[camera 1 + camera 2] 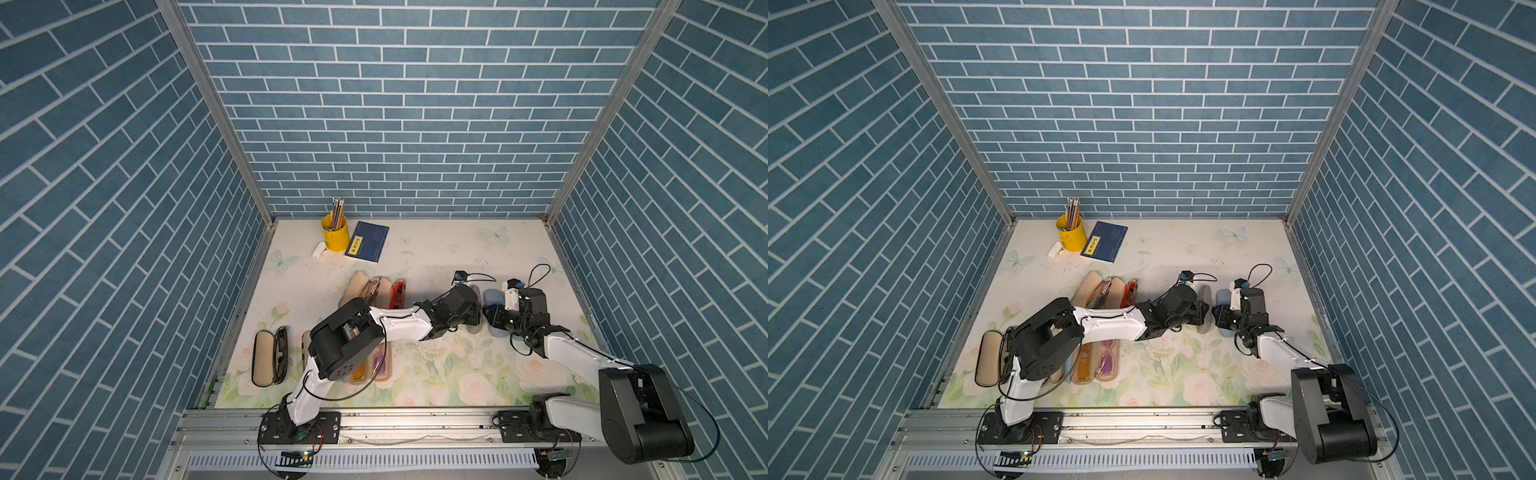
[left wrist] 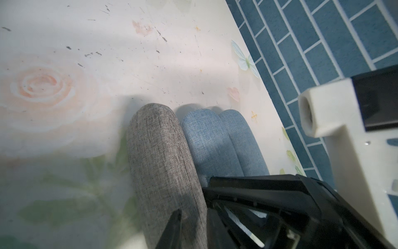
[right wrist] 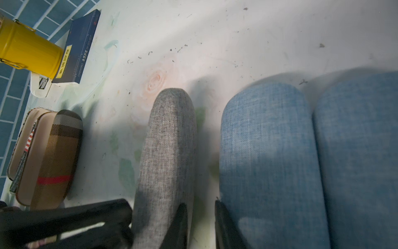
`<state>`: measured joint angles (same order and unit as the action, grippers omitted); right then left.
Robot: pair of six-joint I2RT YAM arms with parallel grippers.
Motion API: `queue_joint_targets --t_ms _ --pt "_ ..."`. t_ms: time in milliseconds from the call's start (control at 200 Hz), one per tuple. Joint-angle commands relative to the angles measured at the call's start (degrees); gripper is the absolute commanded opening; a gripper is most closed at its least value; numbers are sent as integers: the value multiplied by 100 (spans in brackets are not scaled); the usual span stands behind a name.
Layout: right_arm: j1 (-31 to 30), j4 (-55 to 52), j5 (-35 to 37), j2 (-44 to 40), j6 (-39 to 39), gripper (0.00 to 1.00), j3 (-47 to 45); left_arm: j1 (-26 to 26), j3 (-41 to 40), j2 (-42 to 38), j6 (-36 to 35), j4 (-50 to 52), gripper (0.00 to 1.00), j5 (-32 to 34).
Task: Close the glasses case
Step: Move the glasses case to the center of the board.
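— Starting at the left: skip the open black glasses case and the plaid glasses case?

— Skip both; not held by either arm. Move on to the right half of the surface.

— First the left pincer?

— Sits low over the grey glasses case, with one finger across the fabric. Not gripping it.

— And the grey case?

— Lies between the two pincers, about as near to one arm as to the other. Runs lengthwise from the robot's side toward the back wall. Reads as shut.

— Then?

— Next, the right pincer: stands slightly parted and empty, above the strip of surface between grey and blue. Just right of that, the blue glasses case, showing two fabric lobes side by side along the same axis. Probably lies open; would want folding sideways, across that axis.
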<state>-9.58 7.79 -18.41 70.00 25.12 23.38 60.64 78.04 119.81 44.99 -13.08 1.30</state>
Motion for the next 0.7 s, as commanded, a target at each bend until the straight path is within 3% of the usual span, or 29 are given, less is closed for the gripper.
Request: queue_joint_targets --t_ms 0,215,465,585,695 --pt "113 -423 -246 -265 -185 26 183 119 150 257 -88 194 25 -239" --pt "518 -893 -288 -548 -385 29 471 176 172 350 39 135 25 -264" --pt "549 -837 -399 -717 -320 32 372 175 -29 78 87 15 26 -211" --pt "553 -780 -532 -878 -269 37 347 134 -111 -183 -21 130 27 -159" --pt "550 -704 -708 -1120 -221 49 305 56 -470 -680 -81 93 29 -63"
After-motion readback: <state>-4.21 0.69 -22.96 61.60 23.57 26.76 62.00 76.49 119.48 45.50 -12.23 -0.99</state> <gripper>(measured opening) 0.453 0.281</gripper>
